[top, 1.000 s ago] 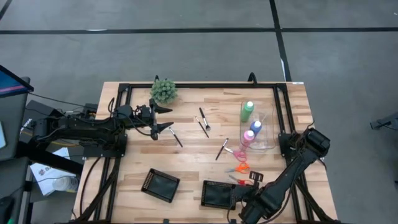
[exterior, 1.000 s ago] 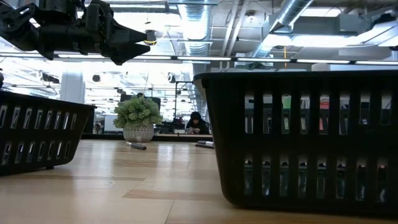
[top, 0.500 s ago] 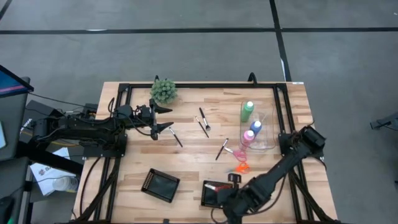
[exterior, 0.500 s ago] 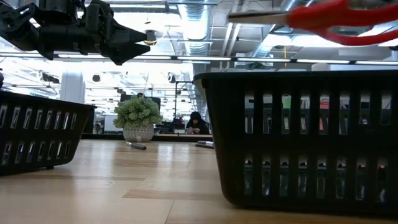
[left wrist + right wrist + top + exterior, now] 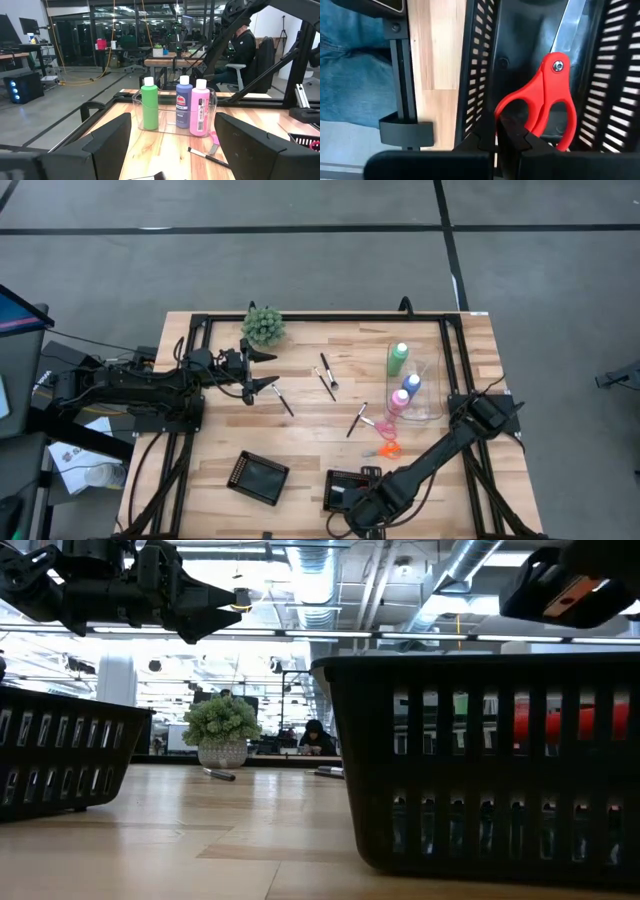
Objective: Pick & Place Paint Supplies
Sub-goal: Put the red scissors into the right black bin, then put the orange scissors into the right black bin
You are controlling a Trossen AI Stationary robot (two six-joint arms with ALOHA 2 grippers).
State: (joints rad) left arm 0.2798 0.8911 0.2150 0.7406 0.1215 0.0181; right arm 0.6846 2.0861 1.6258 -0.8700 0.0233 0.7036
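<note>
Red-handled scissors [image 5: 547, 95] sit inside the right black tray [image 5: 350, 490], showing red behind its slats [image 5: 560, 723]. My right gripper [image 5: 499, 131] reaches down into that tray, shut on them. Green [image 5: 398, 358], blue [image 5: 411, 385] and pink [image 5: 399, 402] bottles stand upright in a clear holder. Brushes [image 5: 326, 372], [image 5: 357, 420], [image 5: 283, 400] lie flat on the wood, as do pink scissors [image 5: 384, 426] and orange scissors [image 5: 388, 449]. My left gripper [image 5: 262, 370] hovers open near the plant, above the table. My right gripper pinches one red handle loop [image 5: 506, 116] of the scissors between its two fingers, coming from above and pointing down into the tray. The blades [image 5: 567, 30] point away from the fingers, along the tray. In the low view the red sits about halfway up the tray wall.
A second black tray [image 5: 259, 478] sits near the table's near edge, left of the first. A bushy green plant ball [image 5: 263, 325] stands at the far edge. A black frame [image 5: 440, 320] runs round the table. A person sits far behind [image 5: 315, 737].
My right gripper has carried the red scissors toward the table's left, over the right tray's rim, and then down into the tray. The scissors, seen above the tray half a second ago, now show behind its slats. The left arm kept still.
</note>
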